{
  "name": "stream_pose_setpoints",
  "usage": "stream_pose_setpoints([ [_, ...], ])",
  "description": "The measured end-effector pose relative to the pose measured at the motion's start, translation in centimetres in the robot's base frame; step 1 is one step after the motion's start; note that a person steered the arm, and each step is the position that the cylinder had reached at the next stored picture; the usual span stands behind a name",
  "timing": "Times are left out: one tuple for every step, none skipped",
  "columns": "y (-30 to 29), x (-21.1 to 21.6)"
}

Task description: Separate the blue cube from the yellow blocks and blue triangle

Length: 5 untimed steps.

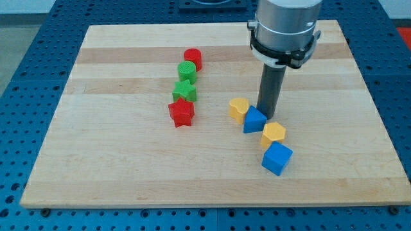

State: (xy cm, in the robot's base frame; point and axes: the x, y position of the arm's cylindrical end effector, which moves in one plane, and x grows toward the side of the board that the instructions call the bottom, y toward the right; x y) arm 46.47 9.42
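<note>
The blue cube (277,158) lies at the lower right of the wooden board, touching a yellow block (273,134) just above it. A blue triangle (254,120) sits up and to the left of that yellow block, and a second yellow block (239,110) touches the triangle's left side. My tip (266,116) stands right behind the blue triangle, at its upper right edge, above the right yellow block. The tip's very end is partly hidden by the triangle.
A column of blocks stands left of the middle: a red cylinder (192,59), a green cylinder (187,72), a green star (184,91) and a red star (182,113). The board's edge (212,204) runs along the view's bottom.
</note>
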Motion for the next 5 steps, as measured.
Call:
stream_pose_setpoints([
  [4.9,0.9],
  [11.1,3.2],
  [10.7,6.2],
  [8.3,8.2],
  [6.2,8.3],
])
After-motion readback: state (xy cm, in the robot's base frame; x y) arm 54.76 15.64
